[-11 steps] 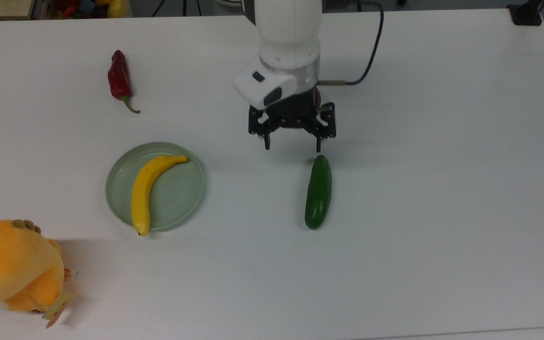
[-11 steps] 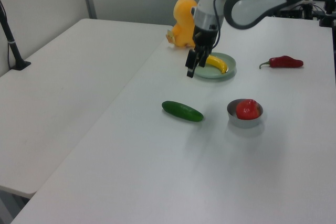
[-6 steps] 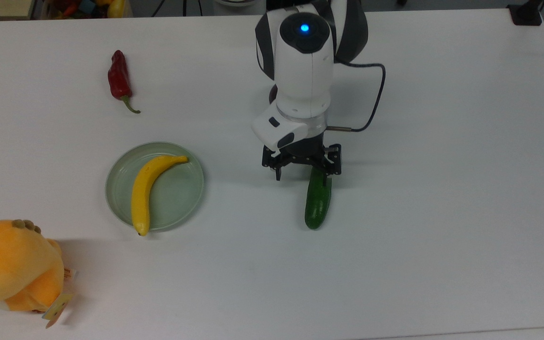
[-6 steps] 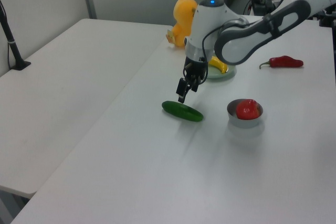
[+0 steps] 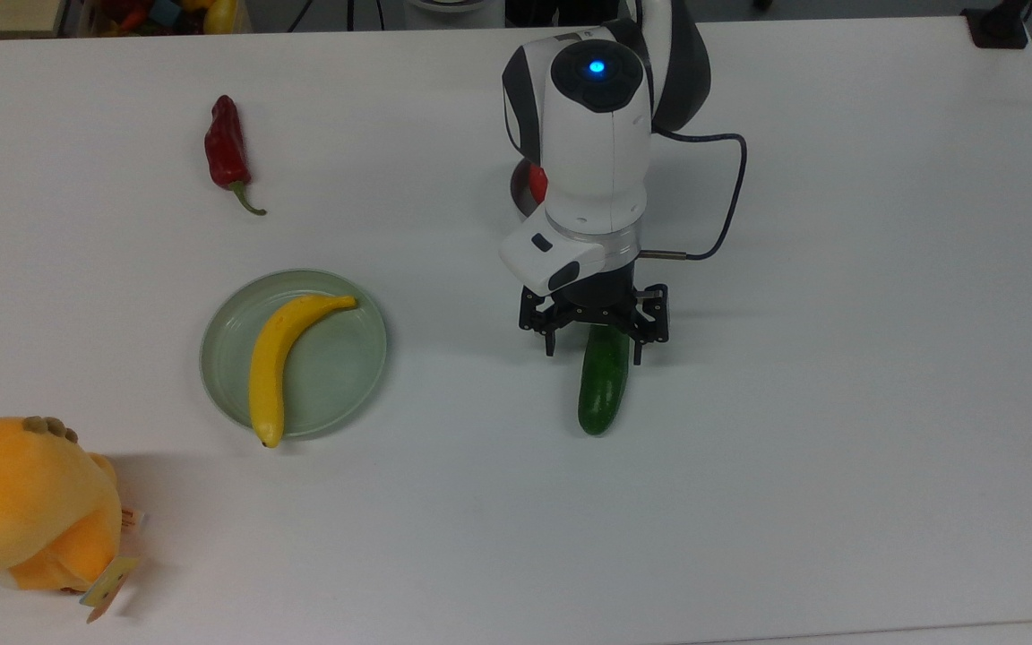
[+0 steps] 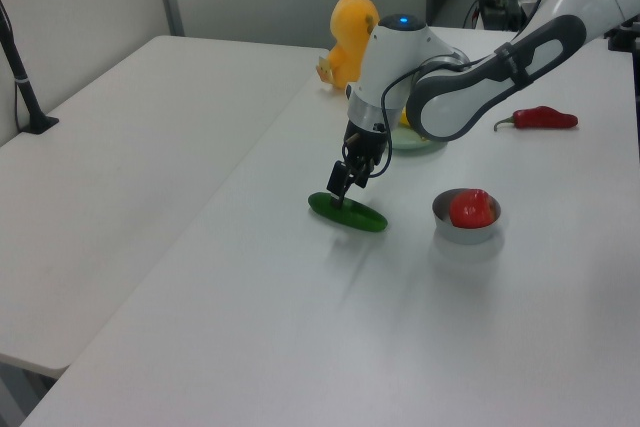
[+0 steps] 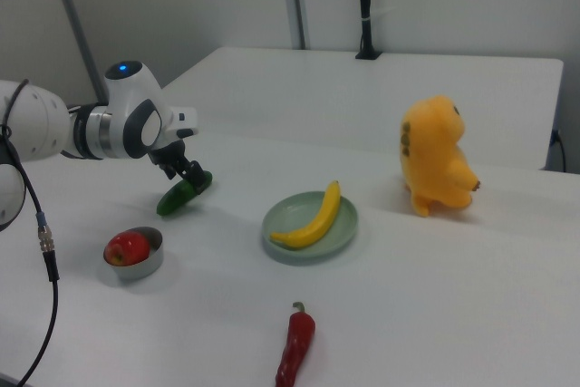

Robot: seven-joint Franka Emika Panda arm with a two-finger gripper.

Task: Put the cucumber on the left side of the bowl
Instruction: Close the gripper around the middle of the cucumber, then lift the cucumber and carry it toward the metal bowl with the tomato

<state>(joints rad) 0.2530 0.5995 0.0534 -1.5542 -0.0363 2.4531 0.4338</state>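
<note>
The white table (image 5: 838, 448) carries all the things. The arm (image 5: 592, 143) reaches over its middle in the top view. A yellow plush toy (image 5: 23, 506) sits at the lower left corner of the top view. In the right view it stands upright to the right of the plate (image 7: 313, 233).

The pale green plate (image 5: 337, 376) holds a banana (image 5: 279, 358), which lies across it with one tip over the rim. A red chili (image 5: 227, 150) lies well apart, toward the top view's upper left.

The cucumber (image 5: 603, 385) lies flat on the table, near the middle, lengthwise up and down in the top view. The claw (image 5: 594, 348) is spread and stands over the cucumber's upper end, one finger on each side of it. In the top view the fingers do not seem to press the cucumber. In the left view the fingertips (image 6: 335, 190) come down to the cucumber (image 6: 352, 214), but I cannot tell if they touch it.

The arm hides most of the bowl (image 5: 517, 192) in the top view. The left view shows the bowl (image 6: 466, 229) whole, with a red fruit (image 6: 471, 208) inside, near the cucumber on the left view's right. In the right view the bowl (image 7: 145, 263) is near the cucumber (image 7: 178, 197), below it and a little to the right view's left.
</note>
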